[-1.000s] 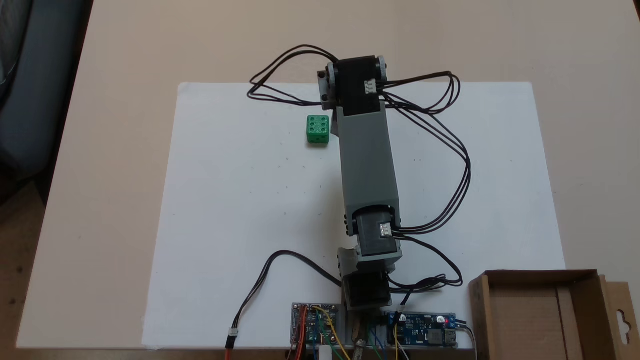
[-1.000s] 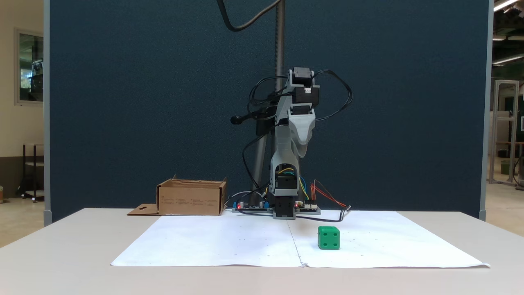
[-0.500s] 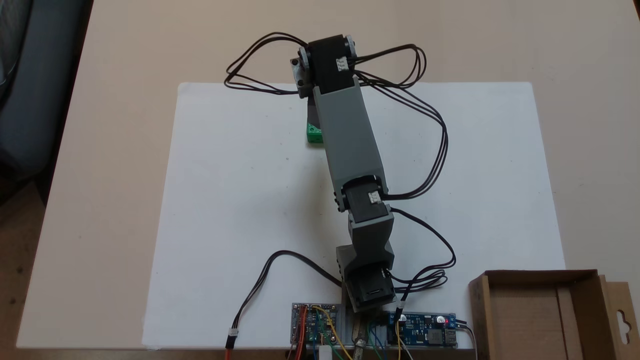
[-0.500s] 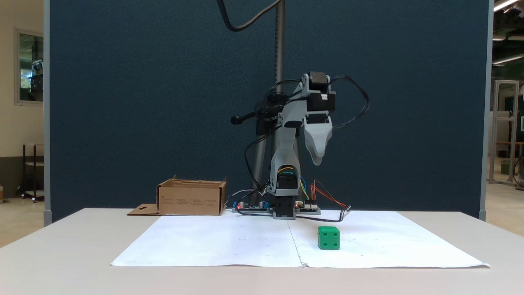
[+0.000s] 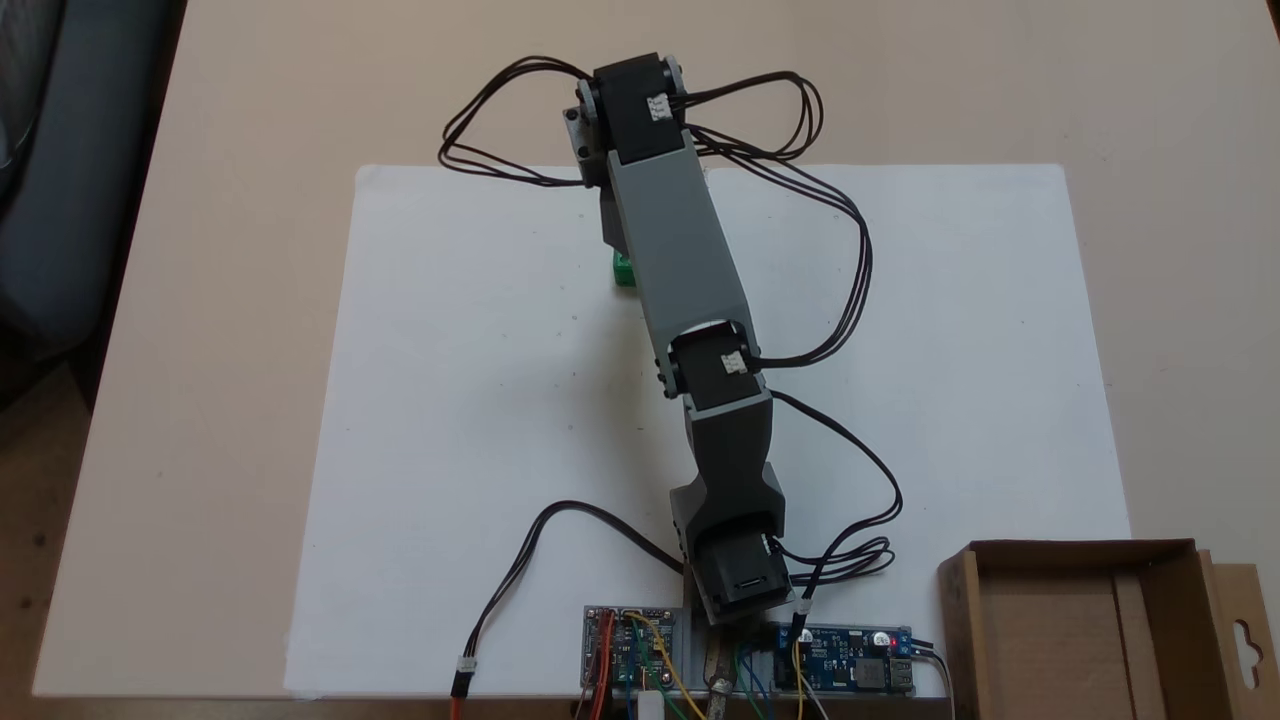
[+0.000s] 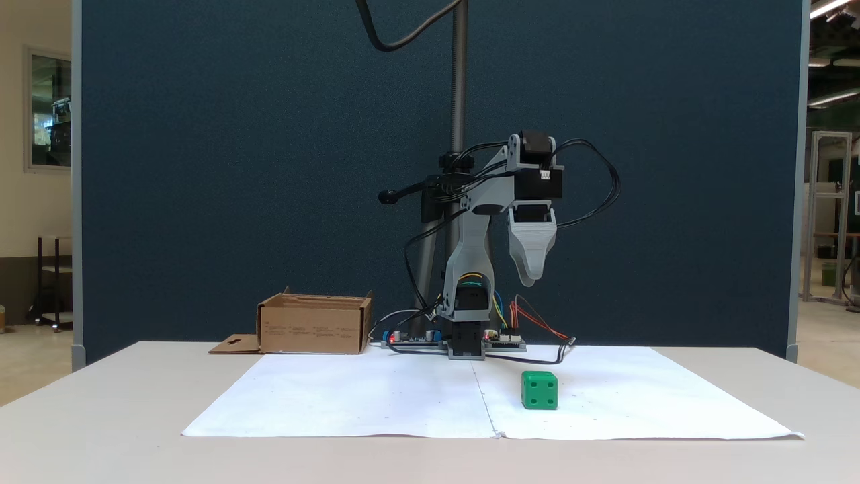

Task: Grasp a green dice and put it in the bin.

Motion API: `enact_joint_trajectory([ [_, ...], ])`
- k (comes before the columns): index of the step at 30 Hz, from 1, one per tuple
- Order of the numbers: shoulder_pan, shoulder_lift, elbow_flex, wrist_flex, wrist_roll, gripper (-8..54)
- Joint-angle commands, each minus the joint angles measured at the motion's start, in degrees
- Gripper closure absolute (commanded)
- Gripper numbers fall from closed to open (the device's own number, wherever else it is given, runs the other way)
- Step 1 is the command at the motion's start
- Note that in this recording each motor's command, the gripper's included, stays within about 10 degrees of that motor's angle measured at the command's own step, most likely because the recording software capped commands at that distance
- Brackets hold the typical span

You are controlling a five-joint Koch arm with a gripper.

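Beige surface (image 6: 101,417), white sheet: green dice (image 6: 539,390) rests flat, well below my tool (image 6: 531,279). Tool carries nothing; jaw opening, I cannot tell. Bin (image 6: 314,326) well apart. Dice judged light, rigid, slick plastic; I'd pinch opposite flat faces.

My gripper (image 6: 531,281) high above green dice (image 6: 539,390), open air between. White paper (image 6: 376,396) bare around dice. Bin (image 6: 314,325) well apart. Jaw gap unclear.
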Motion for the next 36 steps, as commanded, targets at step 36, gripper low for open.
enact_joint_trajectory([
  [36,1.05,-6.24,11.16,-15.91,4.92,0.9],
])
